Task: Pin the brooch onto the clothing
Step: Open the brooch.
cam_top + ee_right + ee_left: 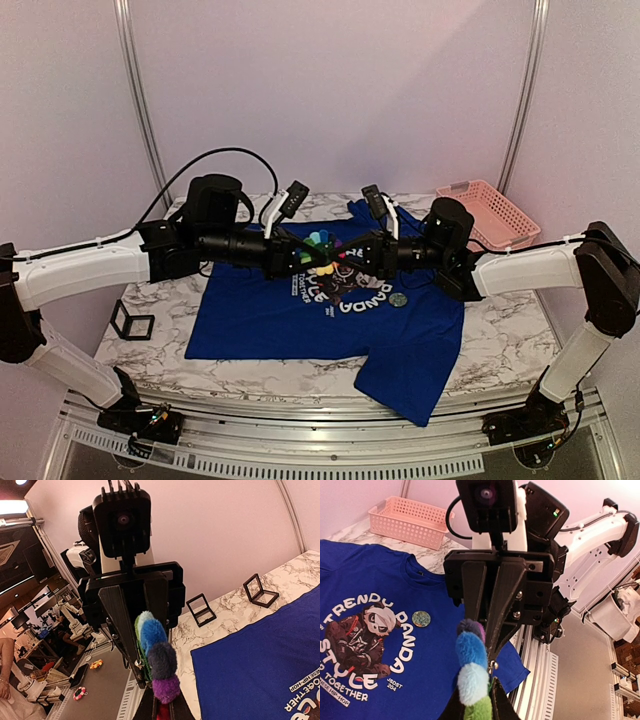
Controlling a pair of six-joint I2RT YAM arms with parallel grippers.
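The brooch (pixel 318 240), a fuzzy flower with coloured petals, hangs in the air above the clothing (pixel 250 325), a blue T-shirt spread flat on the table. My two grippers meet at it from opposite sides. The left gripper (pixel 303 250) is shut on the brooch, and in the left wrist view a green petal (pixel 479 709) sits between its fingers. The right gripper (pixel 346 252) is shut on it too, with a red petal between its fingers in the right wrist view. There the blue and purple petals (pixel 159 655) stand edge-on. The shirt's panda print (pixel 362 635) lies below.
A round grey disc (pixel 398 299) lies on the shirt beside the print. A pink lattice basket (pixel 487 212) stands at the back right. A small black open frame (pixel 131 322) sits on the marble at the left, and the right wrist view shows two such frames (pixel 201 609).
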